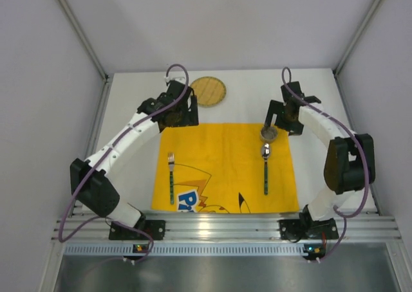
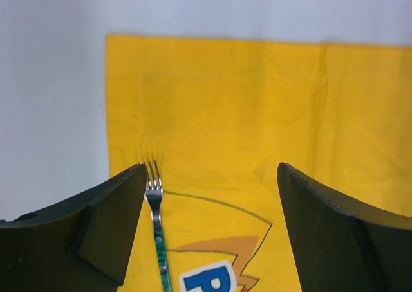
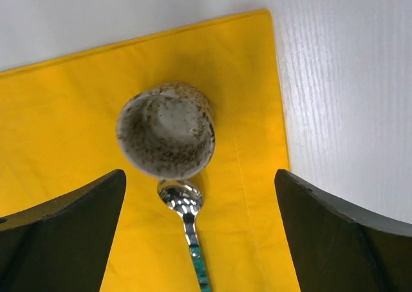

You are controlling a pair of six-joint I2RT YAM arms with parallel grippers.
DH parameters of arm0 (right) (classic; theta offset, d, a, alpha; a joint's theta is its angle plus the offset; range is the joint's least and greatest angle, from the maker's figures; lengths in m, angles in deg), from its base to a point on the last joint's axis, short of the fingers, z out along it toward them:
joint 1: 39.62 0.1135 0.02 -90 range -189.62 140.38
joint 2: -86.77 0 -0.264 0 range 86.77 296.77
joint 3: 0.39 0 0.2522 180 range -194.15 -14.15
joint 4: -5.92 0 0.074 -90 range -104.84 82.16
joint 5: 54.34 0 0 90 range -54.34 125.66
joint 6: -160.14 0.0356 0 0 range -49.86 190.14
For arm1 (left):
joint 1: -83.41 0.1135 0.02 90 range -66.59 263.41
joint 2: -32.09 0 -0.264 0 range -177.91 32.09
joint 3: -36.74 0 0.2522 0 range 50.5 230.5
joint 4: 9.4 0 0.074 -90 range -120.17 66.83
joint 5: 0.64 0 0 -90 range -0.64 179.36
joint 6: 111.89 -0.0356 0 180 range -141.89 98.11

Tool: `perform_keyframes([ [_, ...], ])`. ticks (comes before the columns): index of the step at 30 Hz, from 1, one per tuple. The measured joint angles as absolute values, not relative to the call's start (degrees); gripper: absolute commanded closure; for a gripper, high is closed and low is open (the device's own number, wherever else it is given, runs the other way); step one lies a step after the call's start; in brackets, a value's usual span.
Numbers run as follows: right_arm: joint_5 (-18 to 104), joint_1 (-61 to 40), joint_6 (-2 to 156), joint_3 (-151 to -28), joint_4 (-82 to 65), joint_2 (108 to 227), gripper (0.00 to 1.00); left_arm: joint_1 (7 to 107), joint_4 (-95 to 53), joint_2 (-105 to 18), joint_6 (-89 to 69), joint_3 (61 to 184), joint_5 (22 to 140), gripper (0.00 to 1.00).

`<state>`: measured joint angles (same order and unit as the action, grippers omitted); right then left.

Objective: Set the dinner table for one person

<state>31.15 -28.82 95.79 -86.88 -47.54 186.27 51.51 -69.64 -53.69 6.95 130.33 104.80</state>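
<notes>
Two grippers wide open, holding nothing. Under right gripper [image 3: 199, 173]: speckled beige ceramic cup [image 3: 166, 137], upright on yellow printed cloth mat [image 3: 71, 112], silver green-handled spoon [image 3: 183, 205] just beside it, nearer the wrist. Under left gripper [image 2: 211, 170]: silver green-handled fork [image 2: 154, 195], close to its left finger. Under the mat, stretching beyond both grippers: matte white rectangular counter [image 3: 347, 80].

My left arm [image 1: 119, 141] and right arm [image 1: 322, 121] wear white shells, black joints, purple cables [image 1: 61, 224]; my end effector fingers [image 2: 96, 234] are dark wedges.
</notes>
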Motion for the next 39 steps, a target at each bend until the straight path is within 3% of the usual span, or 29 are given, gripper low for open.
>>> perform_keyframes([
  [2,31.00,-28.82,95.68,-86.88,-48.46,181.18,0.00,51.49,-69.80,-55.74,6.20,134.92,108.10,0.02],
  [6,30.69,-28.31,95.22,-86.88,-49.71,168.46,0.00,51.51,-67.37,-58.87,4.89,141.87,115.64,0.02],
  [10,31.02,-26.98,94.15,-82.53,-45.20,152.55,0.00,53.26,-57.54,-59.33,3.17,138.85,118.22,0.02],
  [17,33.73,-26.72,96.47,-63.32,-37.90,130.50,0.00,71.49,-36.92,-69.23,14.42,131.16,94.29,0.14],
  [21,39.54,-26.76,97.91,-60.59,-37.75,131.57,0.00,79.05,-24.62,-81.75,22.38,132.65,80.26,0.11],
  [26,41.75,-26.76,97.93,-63.17,-40.31,133.10,0.00,79.38,-16.53,-97.58,28.89,142.72,68.91,0.12],
  [33,39.61,-26.78,96.82,-73.64,-43.08,142.47,0.00,77.96,-12.66,-109.53,33.28,156.21,61.00,0.22],
  [36,39.13,-26.78,97.21,-76.28,-43.50,148.22,0.00,77.78,-13.49,-114.80,33.20,163.57,58.38,0.35],
  [39,38.93,-26.78,97.87,-78.20,-44.33,153.31,0.00,77.54,-14.87,-117.82,32.45,167.77,57.20,0.60],
])
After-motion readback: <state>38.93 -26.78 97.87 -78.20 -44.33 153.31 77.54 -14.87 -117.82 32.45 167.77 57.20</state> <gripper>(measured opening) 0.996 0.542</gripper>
